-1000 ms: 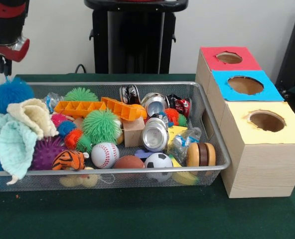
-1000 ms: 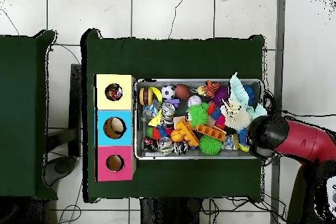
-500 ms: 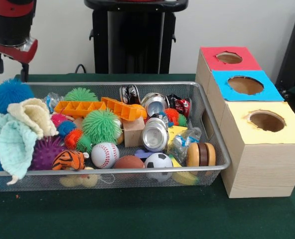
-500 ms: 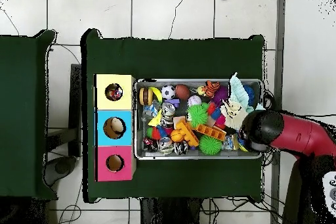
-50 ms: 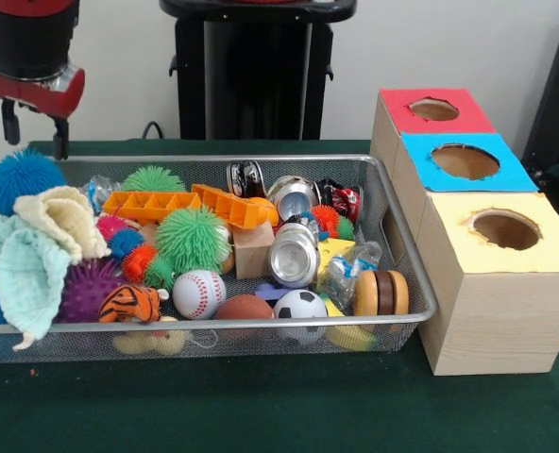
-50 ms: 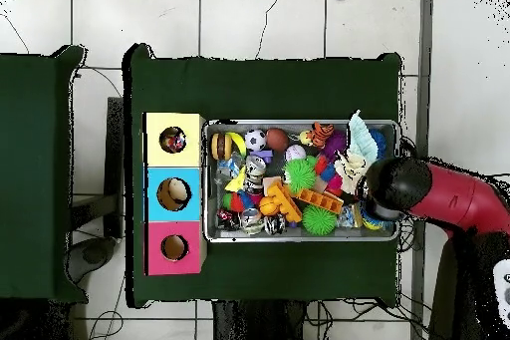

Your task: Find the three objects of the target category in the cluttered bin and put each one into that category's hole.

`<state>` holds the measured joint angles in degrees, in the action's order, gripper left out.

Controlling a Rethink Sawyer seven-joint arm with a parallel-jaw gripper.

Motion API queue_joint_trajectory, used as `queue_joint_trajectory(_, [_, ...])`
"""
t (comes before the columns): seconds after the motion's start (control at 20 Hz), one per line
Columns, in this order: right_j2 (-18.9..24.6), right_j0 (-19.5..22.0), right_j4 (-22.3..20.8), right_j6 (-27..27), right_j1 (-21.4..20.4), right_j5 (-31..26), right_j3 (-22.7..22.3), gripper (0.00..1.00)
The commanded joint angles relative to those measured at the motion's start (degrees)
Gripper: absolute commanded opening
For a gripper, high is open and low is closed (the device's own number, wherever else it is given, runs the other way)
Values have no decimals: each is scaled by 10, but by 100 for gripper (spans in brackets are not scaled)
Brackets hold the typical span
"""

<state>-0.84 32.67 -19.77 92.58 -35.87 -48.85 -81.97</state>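
Note:
A wire mesh bin (image 5: 261, 323) holds a jumble of toys. Among them are spiky balls, the largest green (image 5: 193, 238), a baseball (image 5: 199, 293), a soccer ball (image 5: 300, 304), crushed cans (image 5: 294, 257) and a wooden block (image 5: 253, 251). My gripper (image 5: 36, 132) hangs open and empty above the bin's far left corner, just over a blue spiky ball (image 5: 22, 177). To the right stands a wooden box with a red hole (image 5: 434, 109), a blue hole (image 5: 465, 161) and a yellow hole (image 5: 505, 229). In the overhead view the red arm (image 6: 438, 196) covers the bin's right end and hides the gripper.
Pale cloths (image 5: 34, 255) drape over the bin's left end beside a tiger toy (image 5: 131, 302). Orange trays (image 5: 152, 204) lie at the back, and a toy hamburger sits at the front right. A black stand (image 5: 251, 71) rises behind the bin.
The arm has moved in over the bin's end: rightward in the front view, leftward and slightly up in the overhead view. Nothing in the bin has shifted.

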Motion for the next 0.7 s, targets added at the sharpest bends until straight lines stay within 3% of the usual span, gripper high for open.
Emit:
queue_joint_trajectory(0.05, [73,-1,66,4,-27,-68,-37,100])
queue_joint_trajectory(0.35, [58,-40,100,57,-38,-102,-5,100])
queue_joint_trajectory(0.7, [36,-77,135,114,-30,-84,13,100])
